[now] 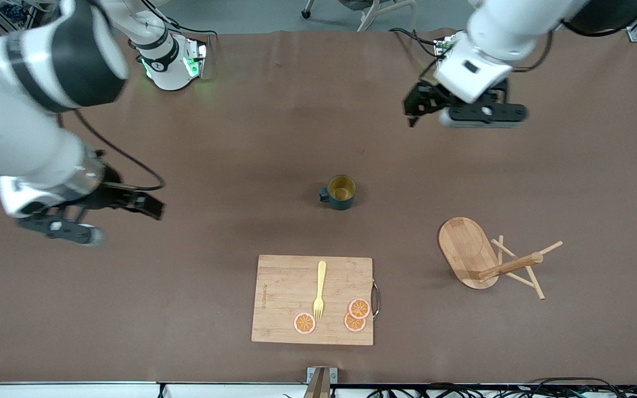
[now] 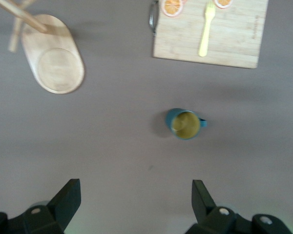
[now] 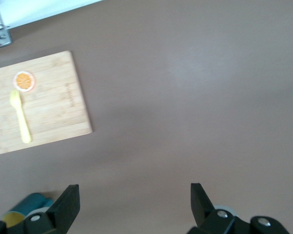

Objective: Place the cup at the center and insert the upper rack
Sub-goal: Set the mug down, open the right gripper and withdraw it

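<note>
The right gripper [image 1: 109, 216] was held above bare table [image 1: 197, 138] at the right arm's end, fingers spread and empty. The cup [image 1: 340, 192] stood upright mid-table, farther from the front camera than the cutting board [image 1: 285, 298]. The upper rack [image 1: 490, 260] lay tipped over toward the left arm's end. The left gripper [image 1: 415, 113] hovered apart, empty.

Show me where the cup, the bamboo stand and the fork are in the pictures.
cup [image 1: 342, 191], front view, on its yellow inside.
bamboo stand [image 1: 465, 249], front view, on its flat oval base.
fork [image 1: 320, 287], front view, on the middle of its handle.
</note>
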`<action>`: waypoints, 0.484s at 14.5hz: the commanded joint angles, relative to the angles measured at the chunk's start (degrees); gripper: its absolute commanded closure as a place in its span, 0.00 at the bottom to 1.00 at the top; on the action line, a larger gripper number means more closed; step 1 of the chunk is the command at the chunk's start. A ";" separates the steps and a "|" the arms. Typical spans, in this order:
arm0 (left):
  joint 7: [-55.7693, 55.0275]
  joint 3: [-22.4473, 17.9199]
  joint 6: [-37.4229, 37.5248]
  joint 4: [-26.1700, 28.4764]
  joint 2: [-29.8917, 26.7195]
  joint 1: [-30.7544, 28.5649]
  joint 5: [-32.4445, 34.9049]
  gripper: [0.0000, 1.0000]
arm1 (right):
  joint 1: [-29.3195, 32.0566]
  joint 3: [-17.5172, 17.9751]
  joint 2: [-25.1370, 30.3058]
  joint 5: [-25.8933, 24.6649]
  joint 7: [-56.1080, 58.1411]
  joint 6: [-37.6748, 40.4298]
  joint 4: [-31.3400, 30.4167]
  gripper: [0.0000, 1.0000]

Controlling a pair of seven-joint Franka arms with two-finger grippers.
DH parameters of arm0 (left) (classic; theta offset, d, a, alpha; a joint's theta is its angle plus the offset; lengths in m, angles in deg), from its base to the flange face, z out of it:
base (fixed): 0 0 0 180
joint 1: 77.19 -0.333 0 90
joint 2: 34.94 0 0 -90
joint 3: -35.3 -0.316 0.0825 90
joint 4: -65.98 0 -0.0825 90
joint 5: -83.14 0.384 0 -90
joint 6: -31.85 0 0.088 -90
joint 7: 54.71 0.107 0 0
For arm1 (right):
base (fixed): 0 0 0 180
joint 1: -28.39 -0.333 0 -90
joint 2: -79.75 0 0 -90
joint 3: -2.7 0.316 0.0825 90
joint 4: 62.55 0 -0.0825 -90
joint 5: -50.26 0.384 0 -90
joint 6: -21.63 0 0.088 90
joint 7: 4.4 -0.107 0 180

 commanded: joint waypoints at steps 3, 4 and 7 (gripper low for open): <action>-17.54 6.47 -11.53 5.88 2.28 6.54 7.69 0.00 | 7.64 1.00 6.17 0.25 11.68 0.97 -4.96 0.00; -22.03 6.47 -12.95 6.15 4.12 9.70 10.24 0.00 | 9.22 -0.05 8.18 0.50 15.11 1.06 -6.46 0.00; -38.10 6.47 -16.38 6.24 11.49 18.41 21.65 0.00 | 16.59 0.38 12.94 0.51 25.13 0.98 -10.86 0.00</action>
